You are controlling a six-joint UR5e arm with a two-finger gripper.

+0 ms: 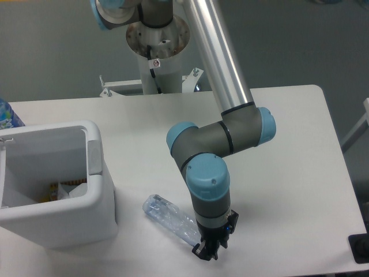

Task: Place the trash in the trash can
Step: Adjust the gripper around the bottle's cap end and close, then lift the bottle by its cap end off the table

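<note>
1. Task is looking roughly half done: something white with a bit of colour, probably the carton [64, 189], is sitting low inside the trash can [102, 199] at the left of the frame; too little is showing to be sure.
2. Still left: the clear water bottle [169, 217] is at the gripper, whether held or not I cannot tell, with the table [288, 144] below, lower centre of the frame, right of the bin and apart from it.
3. Bottle's long axis is running diagonally, from upper left down to lower right. One end is pointing up-left toward the bin; the other is disappearing behind the wrist, so cap versus base is not readable.
4. The gripper [209, 251] is sitting at the bottle's lower-right end, fingers pointing down at the table. Whether the fingers are apart or clamped on the bottle, I cannot tell; the wrist is blocking them.
5. A blue-patterned bottle [8, 117] is peeking in at the left edge, not part of the job.
6. Remaining, as I judge it: getting the bottle up to rim height, carrying left over the rim, dropping.
</note>
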